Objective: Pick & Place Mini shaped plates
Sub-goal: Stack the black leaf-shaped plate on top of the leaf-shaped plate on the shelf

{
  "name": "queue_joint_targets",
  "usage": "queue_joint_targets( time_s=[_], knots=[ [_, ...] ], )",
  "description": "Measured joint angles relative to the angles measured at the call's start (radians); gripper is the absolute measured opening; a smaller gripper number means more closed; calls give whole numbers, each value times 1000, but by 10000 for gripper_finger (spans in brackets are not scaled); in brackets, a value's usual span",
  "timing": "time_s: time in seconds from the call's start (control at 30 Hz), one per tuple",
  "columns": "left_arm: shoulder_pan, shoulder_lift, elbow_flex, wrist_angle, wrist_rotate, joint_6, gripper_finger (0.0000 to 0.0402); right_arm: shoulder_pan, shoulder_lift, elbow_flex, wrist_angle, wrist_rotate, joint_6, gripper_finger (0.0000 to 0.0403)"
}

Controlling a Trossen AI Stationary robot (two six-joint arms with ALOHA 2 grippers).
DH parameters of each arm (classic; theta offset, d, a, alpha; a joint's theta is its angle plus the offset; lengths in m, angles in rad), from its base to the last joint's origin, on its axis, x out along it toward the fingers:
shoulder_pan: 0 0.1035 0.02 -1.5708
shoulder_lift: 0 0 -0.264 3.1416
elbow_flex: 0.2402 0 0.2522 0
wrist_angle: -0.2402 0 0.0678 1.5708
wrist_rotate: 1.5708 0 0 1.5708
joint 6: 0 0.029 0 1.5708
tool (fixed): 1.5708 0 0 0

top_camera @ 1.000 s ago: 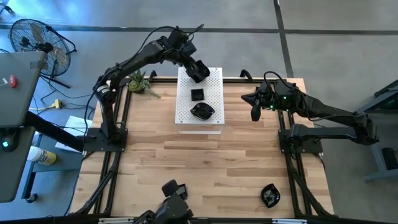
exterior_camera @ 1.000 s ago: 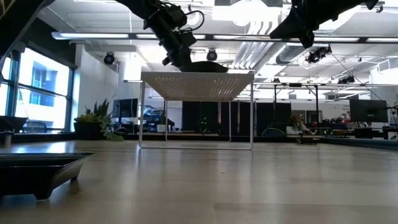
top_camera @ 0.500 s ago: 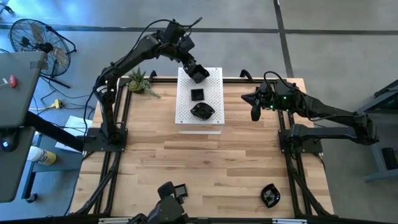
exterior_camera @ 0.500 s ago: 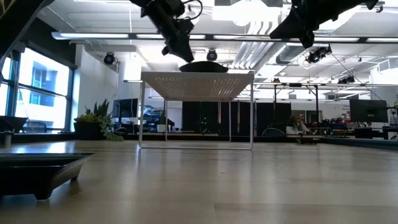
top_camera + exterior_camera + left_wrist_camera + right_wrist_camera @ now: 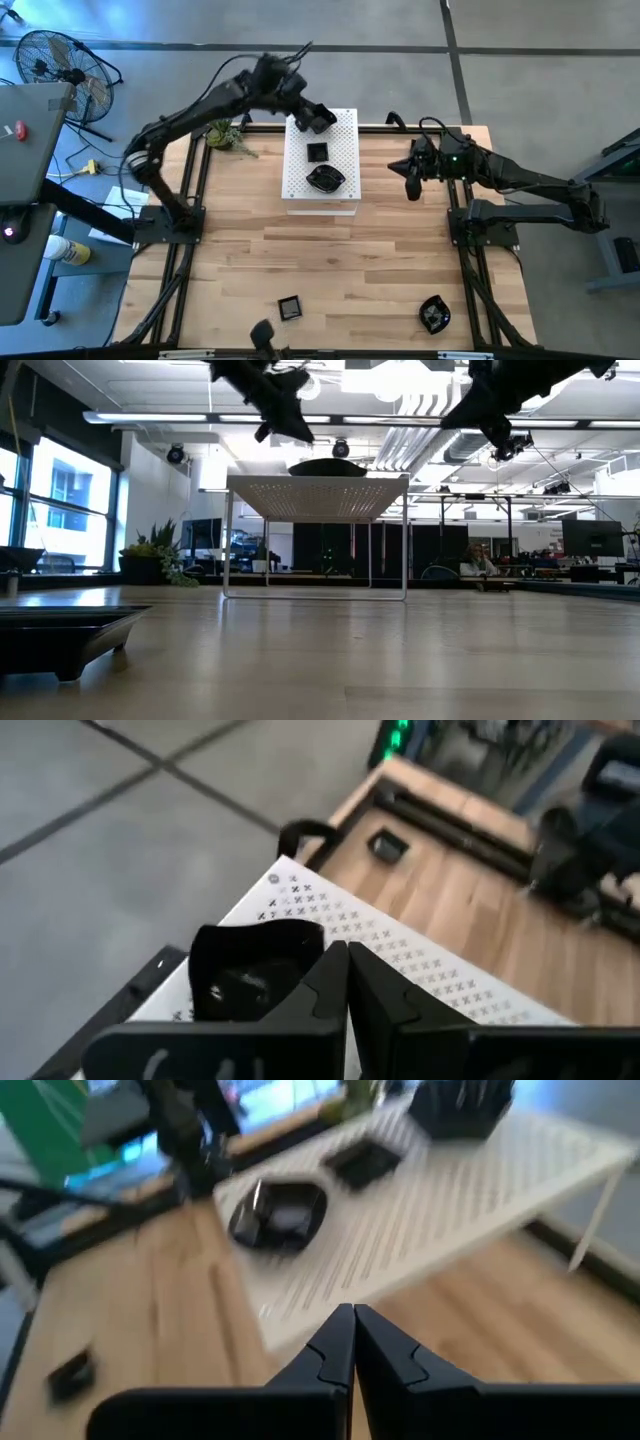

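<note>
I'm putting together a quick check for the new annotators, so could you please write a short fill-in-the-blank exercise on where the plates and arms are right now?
1. The white perforated board carries ___ black mini plates.
2. The left gripper is over the board's ___ end, away from the camera-side table edge.
3. The right gripper hangs to the board's ___ in the high view.
4. The square plate lies on the ___.

Missing words: three; far; right; table

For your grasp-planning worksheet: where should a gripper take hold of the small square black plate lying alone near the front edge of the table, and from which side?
Probably from above, pinching one raised rim of the small square plate. It lies flat and low on the wooden table, so a side approach finds little to grip. Nothing crowds it.
</note>
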Motion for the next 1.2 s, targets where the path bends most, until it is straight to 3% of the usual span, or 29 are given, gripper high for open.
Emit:
queue_joint_targets(
  time_s=[0.23,0.53,0.83,1.03,1.2],
  knots=[
    [-38,-343,-521,405,-44,-136,1,103,60,115,-299,-58,-14,5],
    [-37,-812,-978,518,-109,-212,1,301,262,214,-661,-285,51,40],
    [-36,-1091,-1200,520,-182,-209,1,521,459,214,-740,-413,-42,101],
    [-36,-1144,-1232,510,-185,-182,1,638,585,214,-701,-498,-100,120],
    [-36,-1143,-1234,485,-186,-171,1,739,695,214,-629,-499,-160,122]
  ],
)
